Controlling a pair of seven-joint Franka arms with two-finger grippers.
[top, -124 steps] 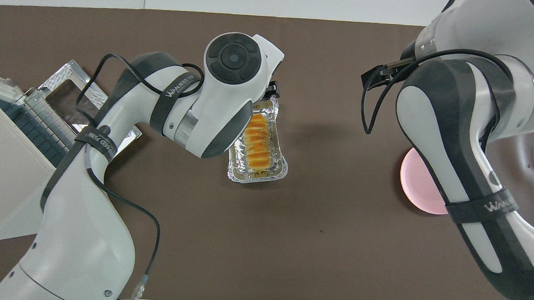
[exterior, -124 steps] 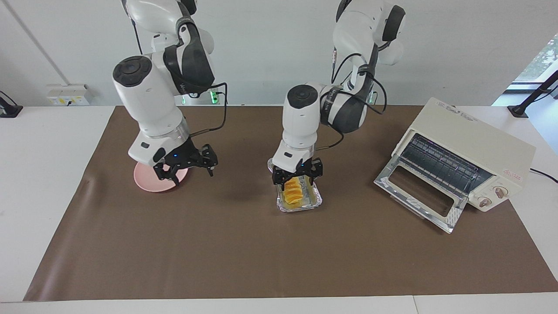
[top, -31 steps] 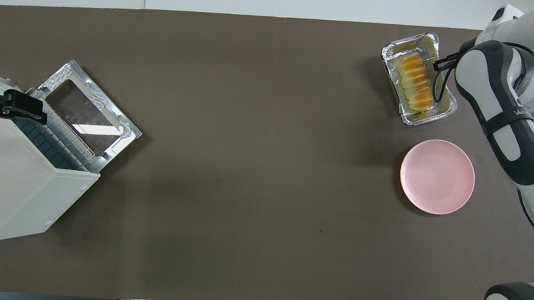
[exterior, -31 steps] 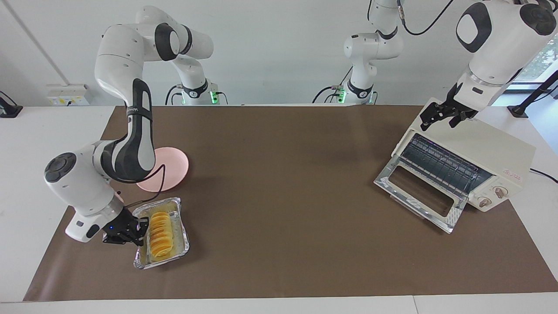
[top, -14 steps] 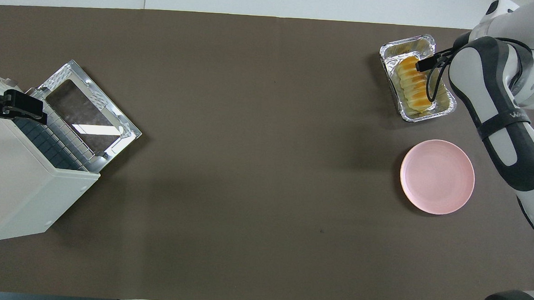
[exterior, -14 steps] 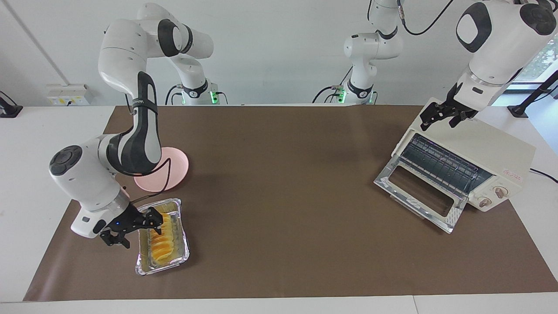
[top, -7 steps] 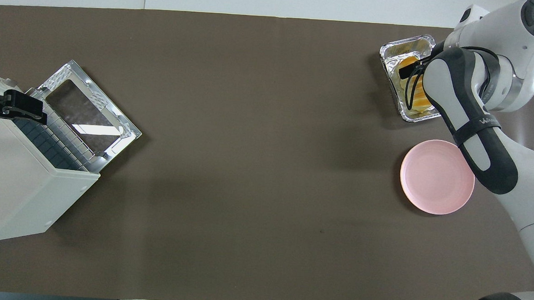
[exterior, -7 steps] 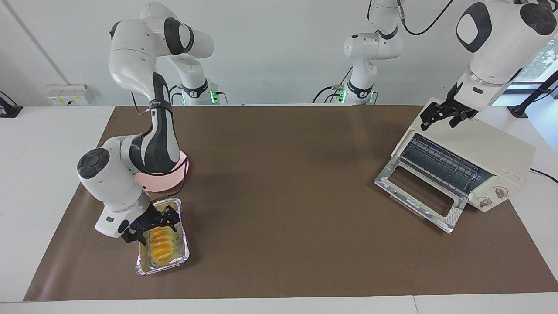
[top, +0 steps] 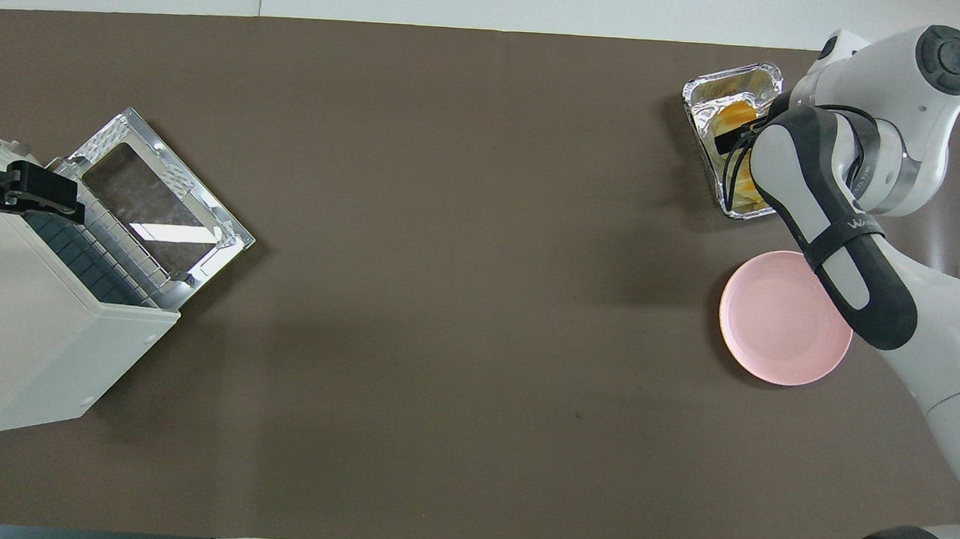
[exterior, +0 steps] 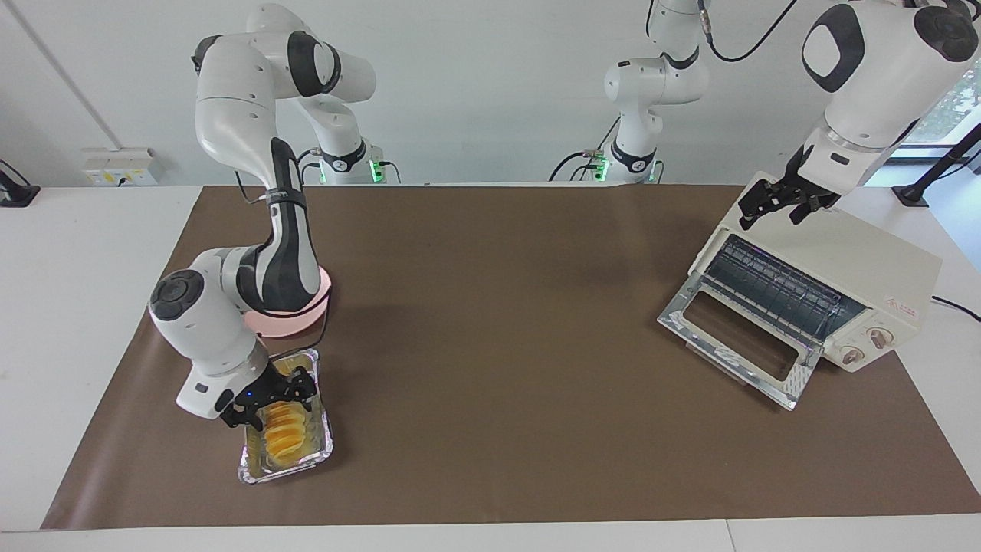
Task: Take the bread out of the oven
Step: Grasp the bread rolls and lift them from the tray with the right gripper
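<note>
I see the bread (exterior: 282,434) out of the oven (exterior: 814,277), in a tray (exterior: 323,447) at the right arm's end. My right hand (exterior: 270,404) straddles it, released; left hand (exterior: 780,203) waits, released, over the oven. Plating remains, I judge.

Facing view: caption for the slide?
Right gripper open over bread in foil tray; left gripper above the oven.

oven (exterior: 820,276) at the tabletop's (exterior: 490,345) left-arm edge, door down | bread (exterior: 282,433) in foil tray (exterior: 322,445) near the right-arm corner farthest from the robots | plate (exterior: 306,316) just beside tray, nearer the robots
</note>
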